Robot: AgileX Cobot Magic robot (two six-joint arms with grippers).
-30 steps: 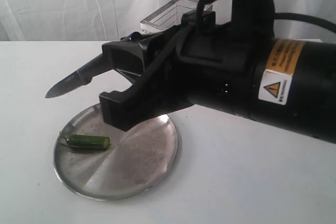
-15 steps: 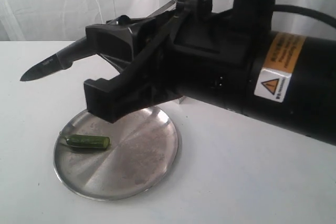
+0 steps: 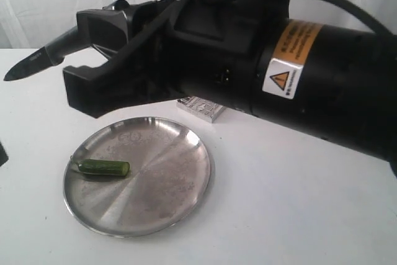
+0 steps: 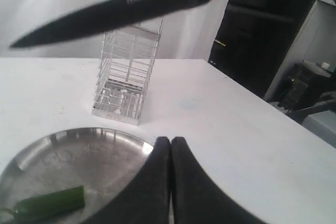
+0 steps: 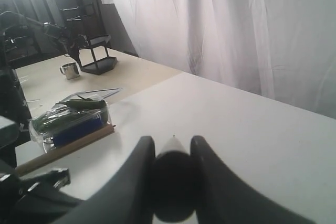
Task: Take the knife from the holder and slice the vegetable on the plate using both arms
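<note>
The knife has a dark pointed blade and sticks out leftward from my right gripper, which is shut on its black handle, above and left of the plate. In the right wrist view the knife shows end-on between the fingers of the right gripper. The green vegetable lies on the plate's left part. The wire holder stands behind the plate, mostly hidden by the arm. My left gripper is shut and empty high above the table, with the holder beyond and the knife overhead.
The thick right arm with its yellow label spans the table's back right. A dark part shows at the exterior view's left edge. A side table carries a bag on a board and a metal cup. White curtains hang behind.
My right gripper has carried the knife up and to the left, away from above the plate. The holder's base now shows under the arm. The vegetable and plate have not moved.
</note>
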